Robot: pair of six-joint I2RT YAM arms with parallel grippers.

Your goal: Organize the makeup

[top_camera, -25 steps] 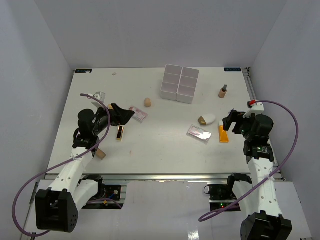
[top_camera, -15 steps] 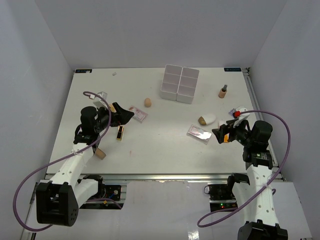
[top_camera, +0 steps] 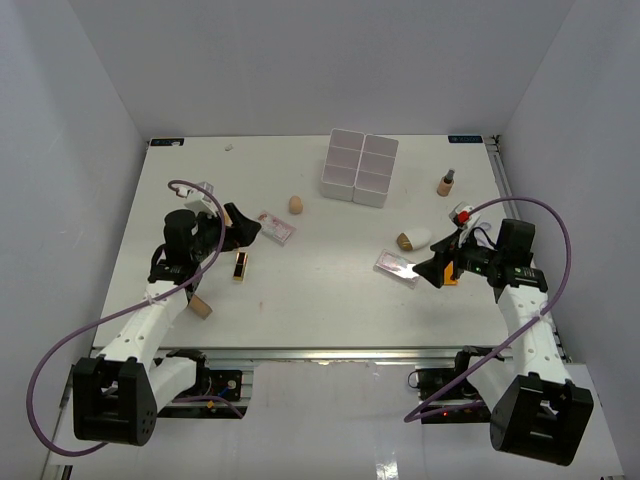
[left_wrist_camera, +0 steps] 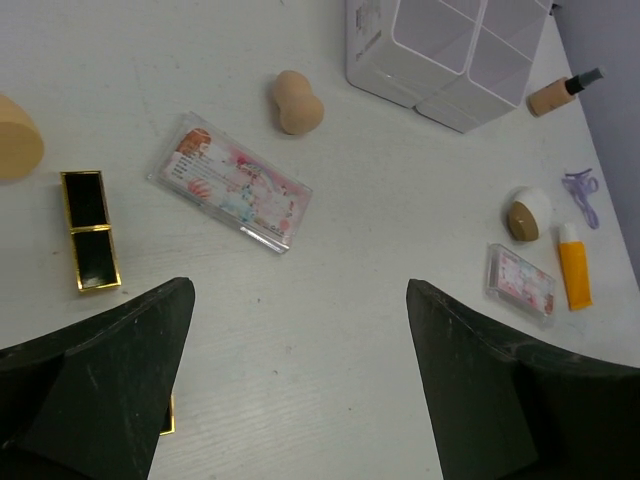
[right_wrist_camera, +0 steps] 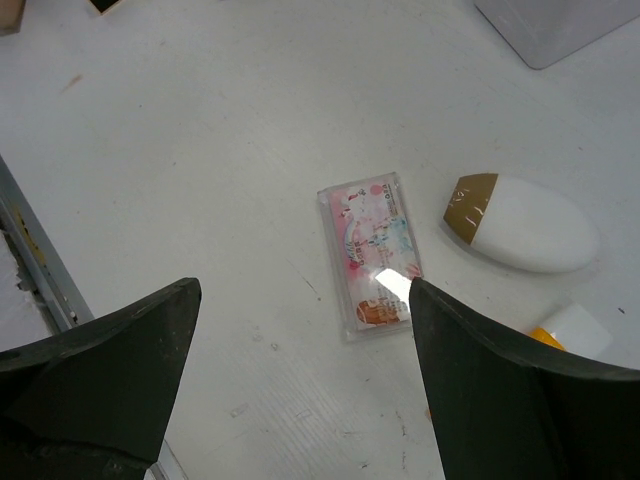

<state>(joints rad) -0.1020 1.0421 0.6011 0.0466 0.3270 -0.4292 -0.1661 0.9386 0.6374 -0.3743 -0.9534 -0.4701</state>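
I'm at the reach — all the makeup I can see lies loose on the table, none in the white box (top_camera: 358, 167) at the far side. My right gripper (right_wrist_camera: 300, 320) hangs spread wide and empty above the pink packet (right_wrist_camera: 368, 253), right of centre, just beside the white-gold piece (right_wrist_camera: 520, 222). Next, I judge, this gripper stays hovering while the left one reaches for a piece. My left gripper (left_wrist_camera: 298, 310) — equally wide, empty — hovers near the second packet (left_wrist_camera: 232, 183) and the lipstick (left_wrist_camera: 88, 228).
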